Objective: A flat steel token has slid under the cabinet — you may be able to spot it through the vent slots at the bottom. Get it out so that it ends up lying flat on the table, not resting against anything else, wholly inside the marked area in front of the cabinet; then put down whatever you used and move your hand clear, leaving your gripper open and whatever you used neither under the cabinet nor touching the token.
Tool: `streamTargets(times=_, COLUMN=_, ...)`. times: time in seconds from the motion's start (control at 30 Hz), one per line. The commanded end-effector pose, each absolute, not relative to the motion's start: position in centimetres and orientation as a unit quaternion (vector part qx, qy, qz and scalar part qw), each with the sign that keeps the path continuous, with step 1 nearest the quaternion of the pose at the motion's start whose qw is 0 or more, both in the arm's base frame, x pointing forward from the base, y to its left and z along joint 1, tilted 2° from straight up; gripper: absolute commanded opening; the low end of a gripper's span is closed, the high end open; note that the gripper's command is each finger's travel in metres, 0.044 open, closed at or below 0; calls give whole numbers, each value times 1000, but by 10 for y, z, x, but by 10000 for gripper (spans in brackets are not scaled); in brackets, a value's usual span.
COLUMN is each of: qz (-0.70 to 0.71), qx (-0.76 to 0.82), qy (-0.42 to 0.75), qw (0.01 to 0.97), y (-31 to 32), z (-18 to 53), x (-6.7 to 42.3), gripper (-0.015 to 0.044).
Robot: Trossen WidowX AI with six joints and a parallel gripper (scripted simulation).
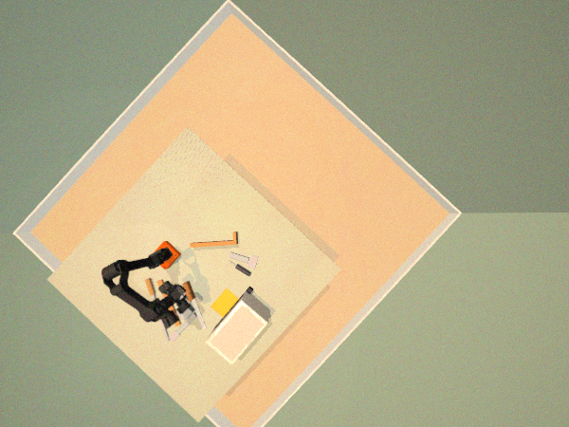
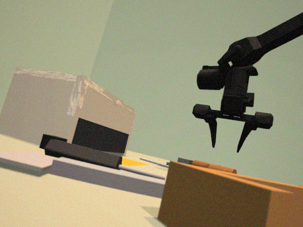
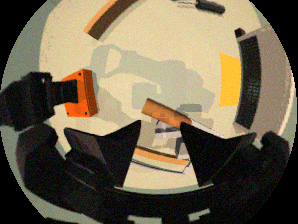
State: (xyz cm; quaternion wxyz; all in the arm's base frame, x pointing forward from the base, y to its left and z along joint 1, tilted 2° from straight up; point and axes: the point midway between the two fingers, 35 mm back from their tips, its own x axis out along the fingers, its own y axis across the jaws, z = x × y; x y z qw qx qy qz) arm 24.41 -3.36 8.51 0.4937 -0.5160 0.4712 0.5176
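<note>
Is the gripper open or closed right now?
Open: the gripper hangs in the air, its two fingers apart with nothing between them.
</note>
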Motion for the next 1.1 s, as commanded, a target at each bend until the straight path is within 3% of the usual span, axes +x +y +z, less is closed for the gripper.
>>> streamTargets(times=0.0, qz=526, qx=-525, qy=463, qw=484, y=-34, z=85, x=244, gripper=270)
streamTargets(times=1.07, qz=580, qx=-582, qy=392, qw=413, y=-34, z=85, x=244, gripper=270)
